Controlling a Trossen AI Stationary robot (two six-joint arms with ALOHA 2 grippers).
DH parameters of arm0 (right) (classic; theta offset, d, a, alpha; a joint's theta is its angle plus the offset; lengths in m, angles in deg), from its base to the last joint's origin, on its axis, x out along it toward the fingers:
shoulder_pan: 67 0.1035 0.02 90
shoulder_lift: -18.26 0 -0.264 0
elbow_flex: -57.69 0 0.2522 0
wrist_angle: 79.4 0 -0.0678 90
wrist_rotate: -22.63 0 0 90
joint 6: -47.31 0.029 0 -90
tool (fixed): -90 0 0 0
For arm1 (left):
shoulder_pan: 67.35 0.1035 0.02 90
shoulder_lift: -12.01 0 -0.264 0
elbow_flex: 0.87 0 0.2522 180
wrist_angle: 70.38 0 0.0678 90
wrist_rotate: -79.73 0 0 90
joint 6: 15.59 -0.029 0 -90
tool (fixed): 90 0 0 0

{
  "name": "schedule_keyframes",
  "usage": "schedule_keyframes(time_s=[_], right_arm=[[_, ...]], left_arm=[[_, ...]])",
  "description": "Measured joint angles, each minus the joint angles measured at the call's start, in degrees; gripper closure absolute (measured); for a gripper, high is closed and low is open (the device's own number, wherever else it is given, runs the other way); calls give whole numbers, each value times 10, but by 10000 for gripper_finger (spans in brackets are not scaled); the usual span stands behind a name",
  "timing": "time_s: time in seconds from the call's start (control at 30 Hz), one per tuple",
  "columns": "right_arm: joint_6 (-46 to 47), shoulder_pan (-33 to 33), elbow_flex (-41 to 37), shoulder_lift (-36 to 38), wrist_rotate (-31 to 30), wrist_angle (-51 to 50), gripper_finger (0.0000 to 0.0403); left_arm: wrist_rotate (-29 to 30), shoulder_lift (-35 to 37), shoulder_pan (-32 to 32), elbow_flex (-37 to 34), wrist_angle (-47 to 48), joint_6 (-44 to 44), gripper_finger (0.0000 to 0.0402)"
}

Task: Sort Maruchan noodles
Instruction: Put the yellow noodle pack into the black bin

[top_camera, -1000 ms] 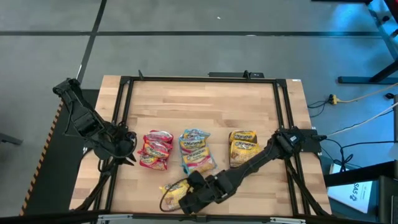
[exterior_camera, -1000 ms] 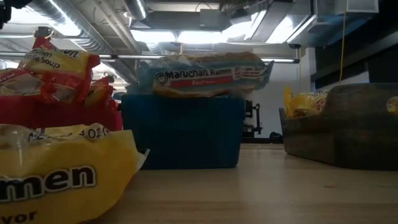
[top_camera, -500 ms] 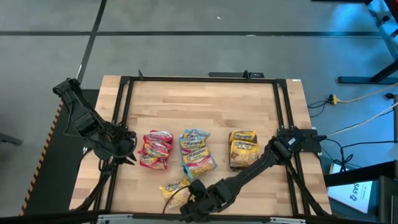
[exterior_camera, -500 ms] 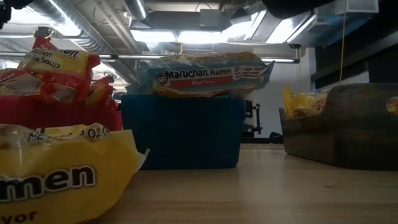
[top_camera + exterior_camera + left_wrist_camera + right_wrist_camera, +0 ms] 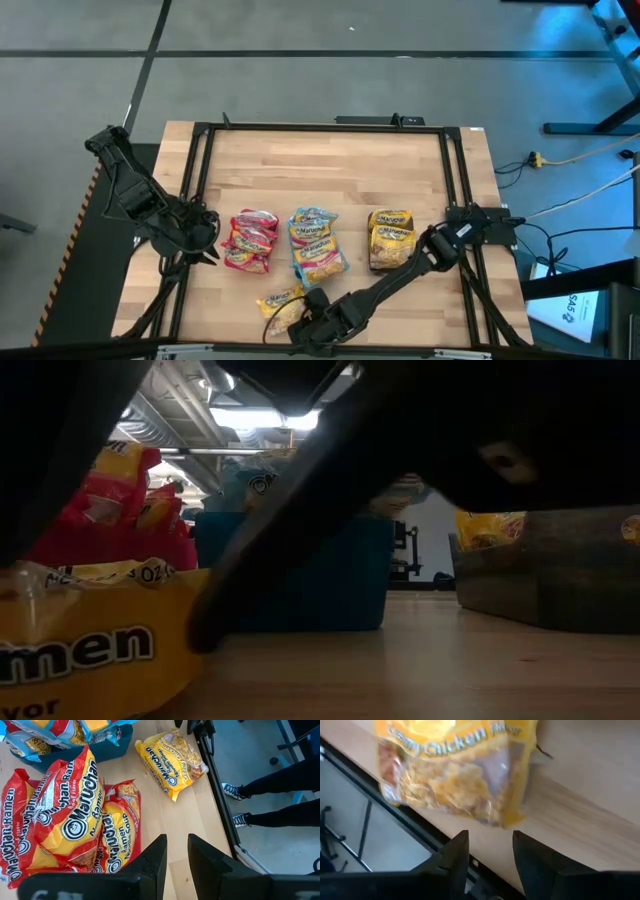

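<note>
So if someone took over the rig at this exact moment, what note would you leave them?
Left gripper: open, empty, parked beside the red packets.
Right gripper: open, empty, low at the table's front edge by the loose yellow packet.
Done: red pile in the red tray, blue packets in the blue tray, yellow packets in the grey tray.
Left: grasp the loose yellow packet and add it to the yellow pile.

In the low view the right arm point(image 5: 330, 490) blocks part of the blue tray point(image 5: 340, 575) and the packet on it. The loose yellow packet point(image 5: 85, 650) at the lower left is cut off by the frame edge. In the right wrist view its print point(image 5: 455, 765) is blurred.
</note>
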Motion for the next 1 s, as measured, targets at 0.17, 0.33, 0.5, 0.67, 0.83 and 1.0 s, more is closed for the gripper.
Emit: schedule_keyframes(time_s=[0.17,0.33,0.5,0.67,0.83,1.0], right_arm=[[-2,0,0,0,-11,7,253],[1,-1,0,0,-20,-12,253],[1,-11,0,0,-51,-18,253],[-7,-23,0,0,-51,-19,253],[-18,-30,0,-1,-1,-19,253],[-18,-29,0,-4,25,-15,253]], left_arm=[[0,0,0,0,0,0,331],[0,0,0,0,0,-1,331],[0,0,0,0,0,-1,331],[0,0,0,0,0,-1,331],[0,0,0,0,0,-1,331],[0,0,0,0,0,-1,331]])
